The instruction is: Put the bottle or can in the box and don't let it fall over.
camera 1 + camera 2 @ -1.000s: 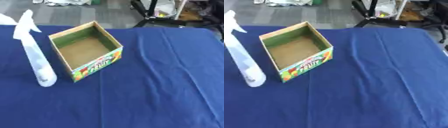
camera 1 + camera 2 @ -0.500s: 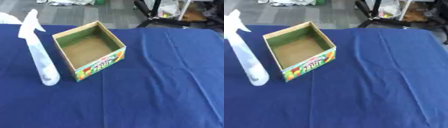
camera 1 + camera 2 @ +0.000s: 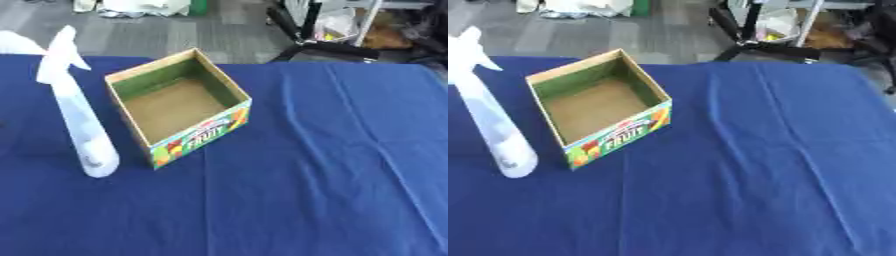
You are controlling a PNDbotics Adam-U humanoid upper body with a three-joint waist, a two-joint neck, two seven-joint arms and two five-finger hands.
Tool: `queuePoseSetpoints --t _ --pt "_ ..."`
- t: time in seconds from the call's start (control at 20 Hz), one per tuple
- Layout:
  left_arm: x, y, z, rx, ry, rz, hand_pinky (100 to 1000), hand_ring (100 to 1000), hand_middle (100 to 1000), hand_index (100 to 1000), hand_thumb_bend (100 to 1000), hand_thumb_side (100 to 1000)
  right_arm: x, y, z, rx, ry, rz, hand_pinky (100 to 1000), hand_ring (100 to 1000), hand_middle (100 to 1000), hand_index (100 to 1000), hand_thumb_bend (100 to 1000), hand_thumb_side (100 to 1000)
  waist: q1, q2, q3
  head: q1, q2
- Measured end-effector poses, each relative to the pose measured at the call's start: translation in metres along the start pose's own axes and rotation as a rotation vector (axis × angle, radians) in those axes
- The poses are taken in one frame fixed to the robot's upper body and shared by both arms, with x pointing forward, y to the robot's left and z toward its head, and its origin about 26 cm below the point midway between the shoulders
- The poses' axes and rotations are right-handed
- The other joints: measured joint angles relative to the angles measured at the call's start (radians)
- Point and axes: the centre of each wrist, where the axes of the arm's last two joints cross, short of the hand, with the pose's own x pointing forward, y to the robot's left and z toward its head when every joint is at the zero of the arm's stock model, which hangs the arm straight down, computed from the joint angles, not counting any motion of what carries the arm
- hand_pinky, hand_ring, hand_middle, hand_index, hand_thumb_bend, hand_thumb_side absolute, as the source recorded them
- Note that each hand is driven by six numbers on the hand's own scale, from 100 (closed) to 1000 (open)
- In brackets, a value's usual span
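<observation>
A white spray bottle (image 3: pixel 77 116) with a trigger head stands upright on the blue cloth at the left, just left of the box. The open cardboard box (image 3: pixel 178 105) has green inner walls, a brown floor and a fruit print on its front face; nothing lies inside it. Neither of my hands shows in either eye view.
The blue cloth (image 3: pixel 332 170) covers the table and has a few creases on the right. Beyond the far edge lies grey floor with chair legs (image 3: pixel 306 30) and white clutter (image 3: pixel 144 6).
The whole picture has shifted slightly right and down across the frames, so the camera has moved. The bottle and box keep their places relative to each other.
</observation>
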Motion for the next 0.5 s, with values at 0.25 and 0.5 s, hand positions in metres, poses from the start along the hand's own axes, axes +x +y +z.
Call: queuePoseSetpoints --t 0.25,0.5 --pt "0.003 -0.002 -0.024 -0.051 -0.016 -0.014 1000 1000 1000 930 755 225 0.000 0.001 -0.001 0.006 0.001 -0.003 1000 1000 1000 1000 100 529 -0.001 0.001 -0.005 -0.006 -0.002" --pt "0.005 -0.006 -0.053 -0.120 -0.014 -0.002 1000 1000 1000 923 760 233 -0.001 0.004 -0.002 0.012 0.002 -0.013 1000 1000 1000 1000 100 531 -0.003 0.005 -0.010 0.000 -0.010"
